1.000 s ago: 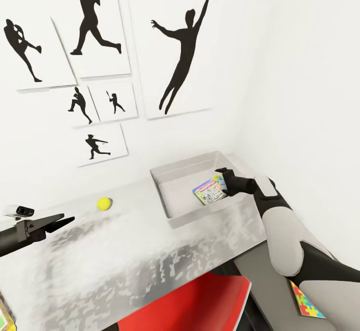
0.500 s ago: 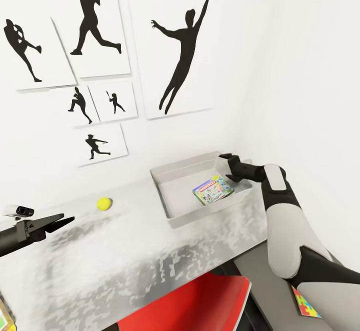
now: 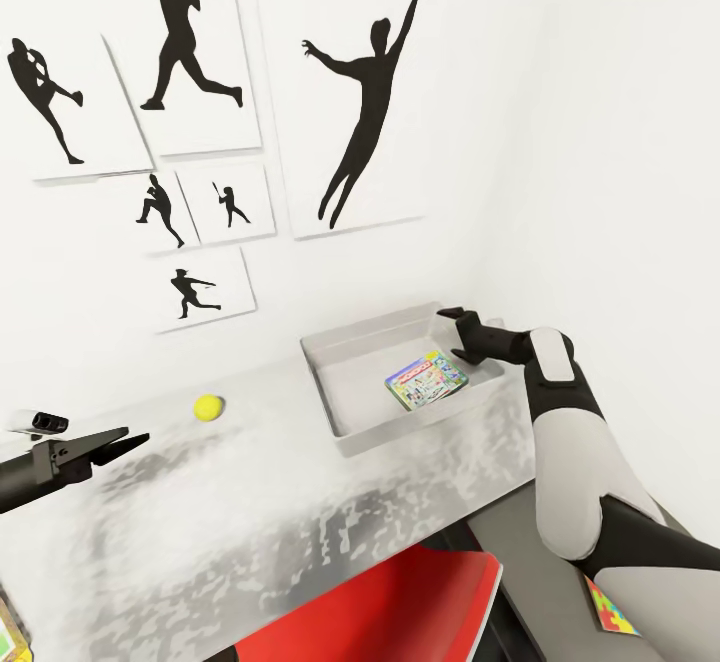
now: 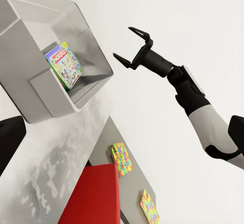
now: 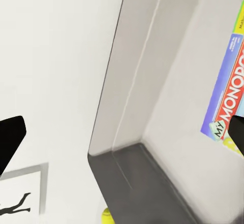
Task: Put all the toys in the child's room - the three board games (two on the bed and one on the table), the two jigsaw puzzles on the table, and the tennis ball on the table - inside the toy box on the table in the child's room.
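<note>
One board game lies flat inside the toy box (its bright cover faces up, printed with "My Monopoly" in the right wrist view), so that item looks delivered. The right gripper hangs just above the box's far right corner, its jaws spread wide and empty, which the left wrist view makes plain.

What the coming move seems to turn on is the tennis ball. It sits on the table to the left of the toy box, apart from the box's left wall, and between the two arms. The left gripper points toward it from the lower left, with its jaws spread wide open and holding nothing, and it seems the nearer of the two; the right gripper would have to cross the whole box to reach it. A ball has no long axis to match, so approach direction matters less than keeping it from rolling.

Two jigsaw puzzles lie flat on the lower dark section of the table, on the right arm's side, down beside its elbow; one corner of a puzzle peeks out there in the head view. For those the right arm is my guess as the closer one.
</note>
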`<state>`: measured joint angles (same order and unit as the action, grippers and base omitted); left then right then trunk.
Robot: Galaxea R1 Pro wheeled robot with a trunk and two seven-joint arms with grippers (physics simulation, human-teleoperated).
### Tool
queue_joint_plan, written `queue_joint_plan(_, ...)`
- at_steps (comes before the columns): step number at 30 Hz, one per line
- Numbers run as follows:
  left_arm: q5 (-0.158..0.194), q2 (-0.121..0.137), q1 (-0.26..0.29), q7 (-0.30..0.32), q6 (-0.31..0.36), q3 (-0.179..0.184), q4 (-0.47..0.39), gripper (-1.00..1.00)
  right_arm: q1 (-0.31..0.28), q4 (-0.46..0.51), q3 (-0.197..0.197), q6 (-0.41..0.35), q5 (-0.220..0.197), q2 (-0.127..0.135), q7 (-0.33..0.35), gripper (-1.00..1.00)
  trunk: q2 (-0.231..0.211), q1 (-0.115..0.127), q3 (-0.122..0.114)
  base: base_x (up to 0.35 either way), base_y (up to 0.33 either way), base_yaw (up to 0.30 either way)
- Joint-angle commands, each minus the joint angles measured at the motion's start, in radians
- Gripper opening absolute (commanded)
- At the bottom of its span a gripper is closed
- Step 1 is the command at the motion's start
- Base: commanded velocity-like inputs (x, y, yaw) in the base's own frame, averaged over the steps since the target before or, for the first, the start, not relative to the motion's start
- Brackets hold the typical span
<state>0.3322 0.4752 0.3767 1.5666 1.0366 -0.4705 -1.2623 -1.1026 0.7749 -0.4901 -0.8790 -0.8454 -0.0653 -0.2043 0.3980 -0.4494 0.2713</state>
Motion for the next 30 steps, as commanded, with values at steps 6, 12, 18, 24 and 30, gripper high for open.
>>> queue_joint_plan(6,-0.001,0.0,0.001,0.004,0.011,0.0,0.0,1.0,0.013,0.01,-0.003,-0.048,-0.011,-0.002,-0.007,1.0,0.002,-0.001,0.002,0.0,0.0,0.0)
queue_joint_plan(12,-0.001,0.0,0.001,0.004,0.011,0.0,0.0,1.0,0.024,0.04,-0.003,-0.128,-0.01,-0.006,0.028,1.0,0.002,-0.001,0.002,0.0,0.0,0.0)
queue_joint_plan(18,-0.001,0.0,0.001,0.004,0.011,0.0,0.0,1.0,0.049,0.17,0.01,-0.168,-0.01,-0.024,0.139,1.0,0.002,-0.001,0.002,0.0,0.0,0.0)
queue_joint_plan(24,-0.001,0.0,0.001,0.004,0.011,0.0,0.0,1.0,0.178,0.362,0.099,-0.168,-0.013,-0.019,0.301,1.0,0.002,-0.001,0.002,0.0,0.0,0.0)
queue_joint_plan(30,-0.001,0.0,0.001,0.004,0.011,0.0,0.0,1.0,0.349,0.546,0.148,-0.168,-0.013,-0.009,0.518,1.0,0.002,-0.001,0.002,0.0,0.0,0.0)
